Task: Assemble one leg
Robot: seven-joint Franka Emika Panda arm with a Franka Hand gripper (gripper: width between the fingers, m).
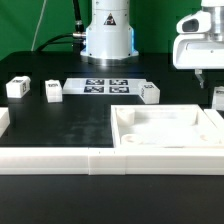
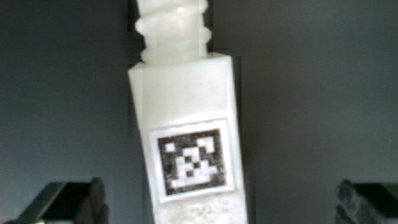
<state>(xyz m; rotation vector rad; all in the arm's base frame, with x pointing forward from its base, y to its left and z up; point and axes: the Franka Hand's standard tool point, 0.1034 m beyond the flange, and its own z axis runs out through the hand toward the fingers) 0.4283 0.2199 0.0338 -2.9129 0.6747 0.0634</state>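
In the wrist view a leg (image 2: 183,120) lies on the dark table. It is a white peg-like block with a threaded end and a black-and-white tag. My gripper (image 2: 221,205) is open above it, with one dark finger (image 2: 71,203) on each side, well apart from the leg. In the exterior view my gripper (image 1: 202,74) hangs at the far right above a leg (image 1: 219,97) that is cut off by the picture's edge. Three more legs stand on the table: two at the exterior view's left (image 1: 17,88) (image 1: 53,91) and one near the middle (image 1: 150,93).
The big white tray-like part (image 1: 170,143) lies at the front right. The marker board (image 1: 105,85) lies in front of the robot base (image 1: 107,35). A long white rail (image 1: 60,160) runs along the front edge.
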